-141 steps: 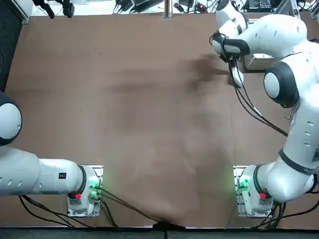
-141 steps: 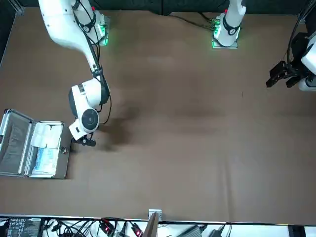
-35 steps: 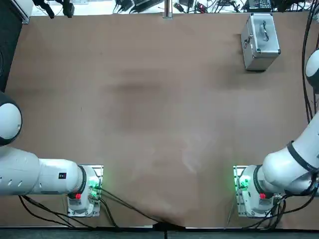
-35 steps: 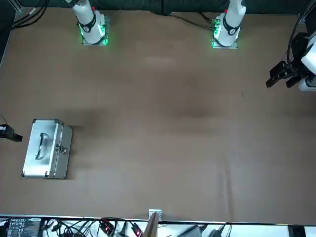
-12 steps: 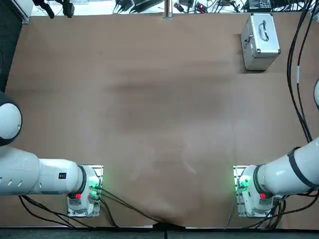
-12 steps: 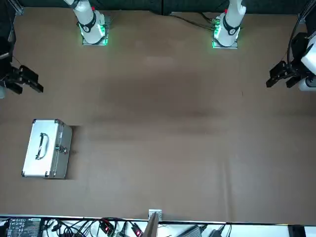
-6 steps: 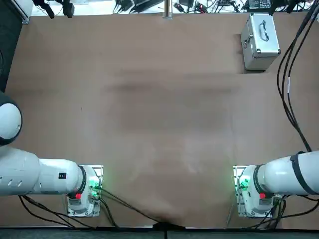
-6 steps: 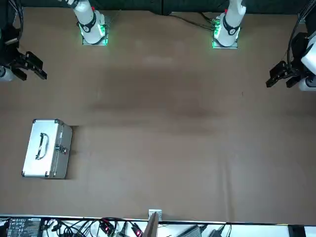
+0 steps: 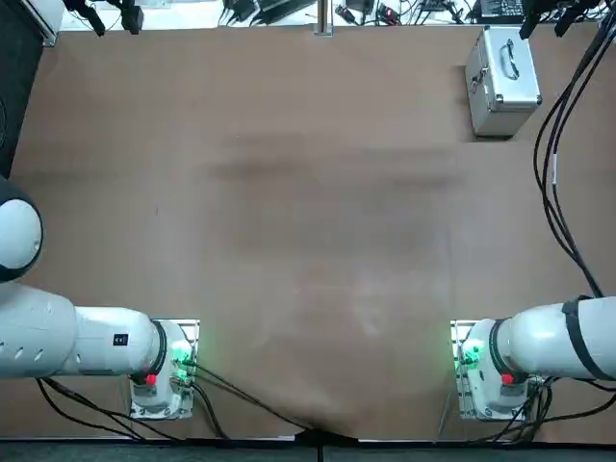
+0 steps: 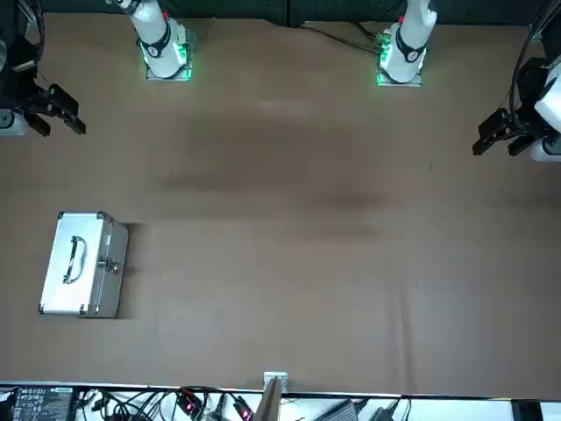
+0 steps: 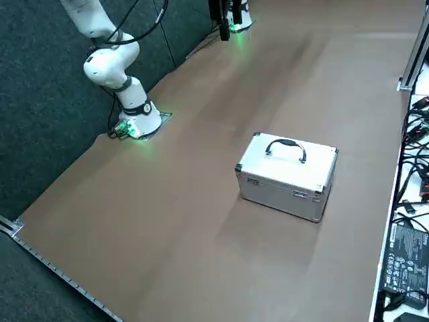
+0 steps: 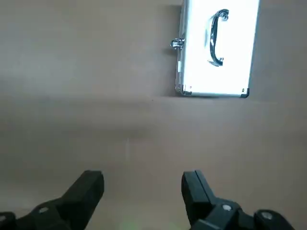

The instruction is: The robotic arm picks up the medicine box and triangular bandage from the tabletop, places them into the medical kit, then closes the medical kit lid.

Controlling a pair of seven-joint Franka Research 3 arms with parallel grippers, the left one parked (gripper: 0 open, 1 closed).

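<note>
Above the table, right gripper (image 12: 143, 184) shows both jaws in wrist view.

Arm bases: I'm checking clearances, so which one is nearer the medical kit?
The right arm's base, on the medical kit side; the left arm's base is farther across. The open right gripper hovers above the table.
</note>
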